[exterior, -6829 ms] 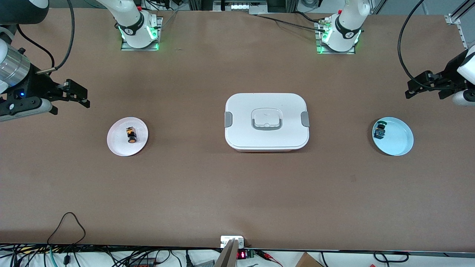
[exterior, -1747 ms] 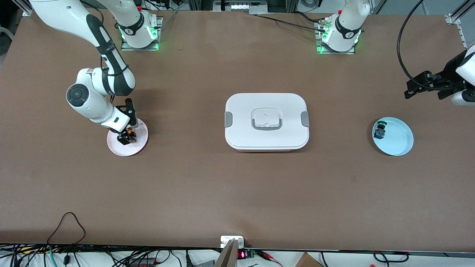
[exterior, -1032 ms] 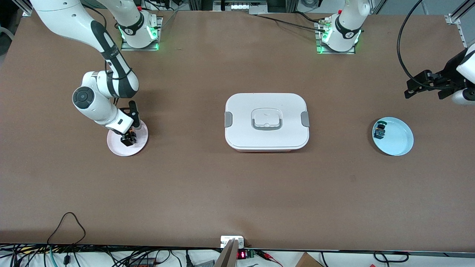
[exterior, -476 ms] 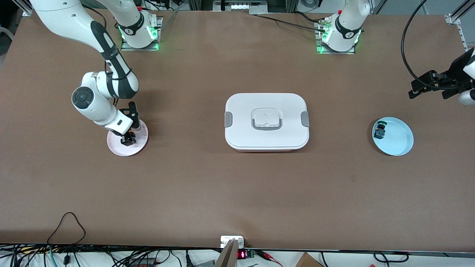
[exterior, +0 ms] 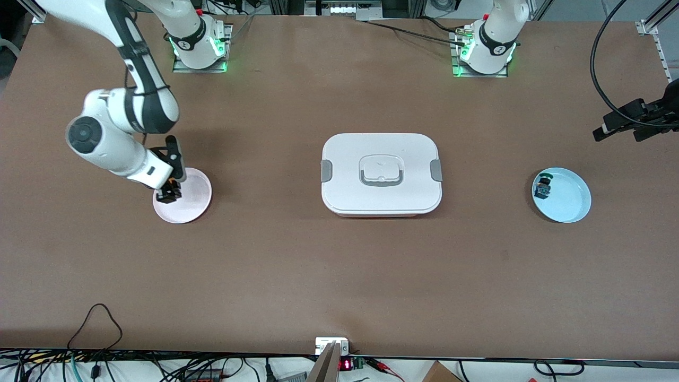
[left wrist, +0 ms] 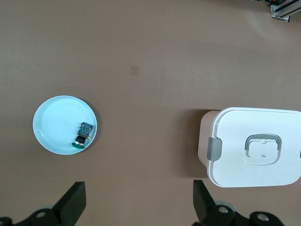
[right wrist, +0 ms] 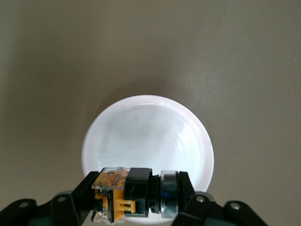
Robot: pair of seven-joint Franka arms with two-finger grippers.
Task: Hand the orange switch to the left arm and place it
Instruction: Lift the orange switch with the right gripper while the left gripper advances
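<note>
Orange switch [right wrist: 136, 195] lifted, fingers [right wrist: 181, 188] clamped.

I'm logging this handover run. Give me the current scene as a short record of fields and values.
right gripper: shut on the orange switch, lifted over the pink plate
left gripper: open, waiting above the table's left-arm end
box: lid on, mid-table between the plates
blue plate: holds the green switch
pink plate: nothing lying on it
</note>
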